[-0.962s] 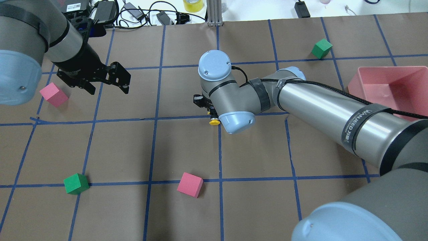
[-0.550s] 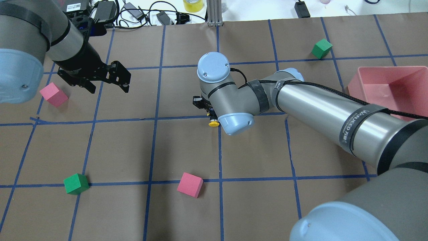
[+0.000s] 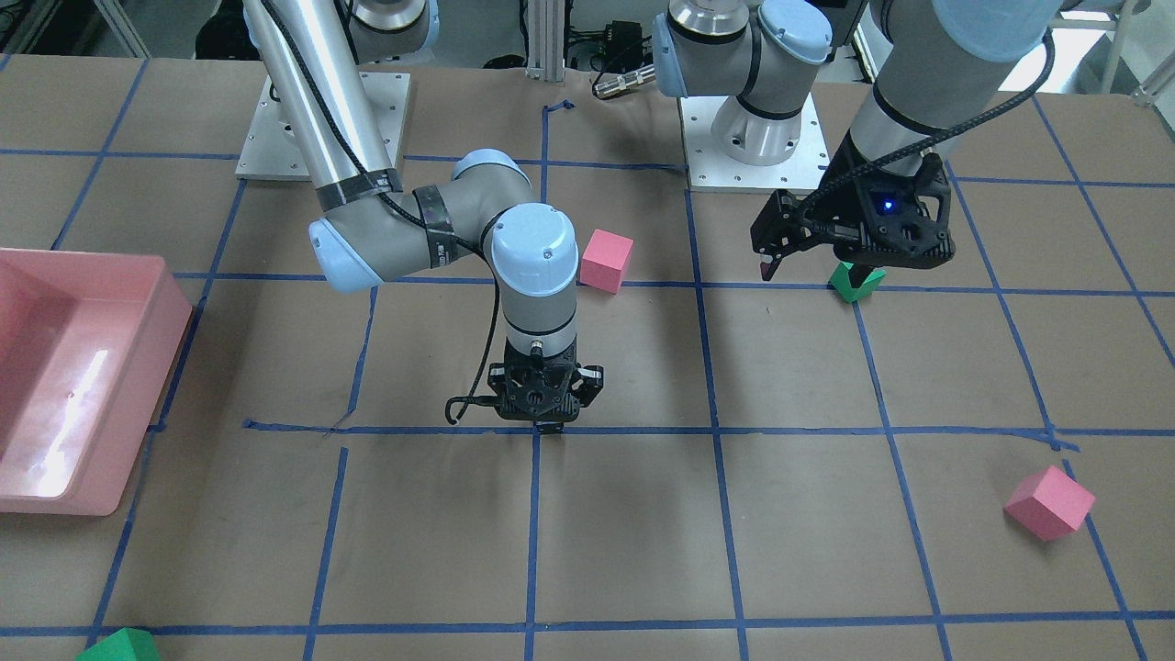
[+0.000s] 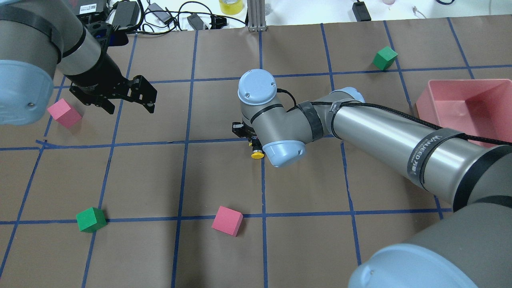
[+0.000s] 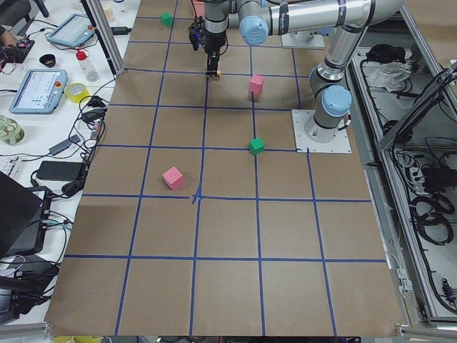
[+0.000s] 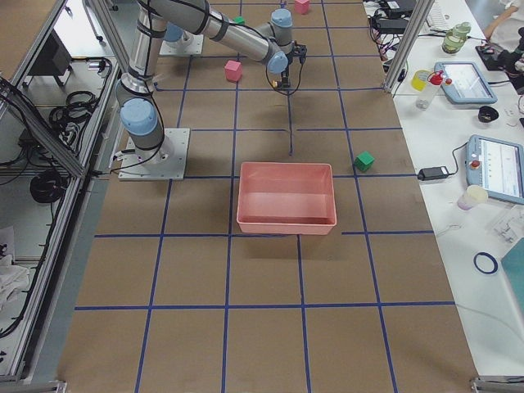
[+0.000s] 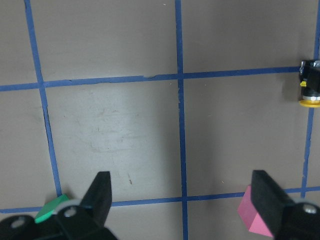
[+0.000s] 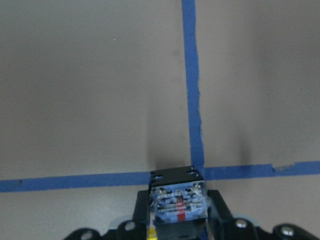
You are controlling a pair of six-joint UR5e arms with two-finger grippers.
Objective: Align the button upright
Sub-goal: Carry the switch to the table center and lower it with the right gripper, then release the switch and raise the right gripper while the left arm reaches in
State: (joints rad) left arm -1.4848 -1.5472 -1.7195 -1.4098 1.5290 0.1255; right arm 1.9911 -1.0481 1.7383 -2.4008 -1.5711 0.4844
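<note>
The button (image 4: 257, 153) is small, with a yellow cap on a black-and-grey body. It sits by the crossing of blue tape lines at the table's middle. My right gripper (image 3: 548, 425) points straight down and is shut on it. The cap sticks out sideways toward the robot's side, so the button (image 7: 310, 90) lies on its side. In the right wrist view the button's body (image 8: 177, 201) shows between the fingers, just above the tape. Whether it touches the table I cannot tell. My left gripper (image 4: 130, 106) hovers open far to the left, holding nothing, its fingers (image 7: 102, 192) spread wide.
A pink cube (image 4: 64, 113) lies beside the left gripper. A green cube (image 4: 91, 219) and another pink cube (image 4: 227, 221) lie nearer the robot. A green cube (image 4: 385, 58) sits far right, and a pink bin (image 4: 440, 86) at the right edge. Cables (image 4: 168, 16) line the far edge.
The right wrist with the button has shifted slightly toward the robot's side in the overhead view. The left arm has barely moved.
</note>
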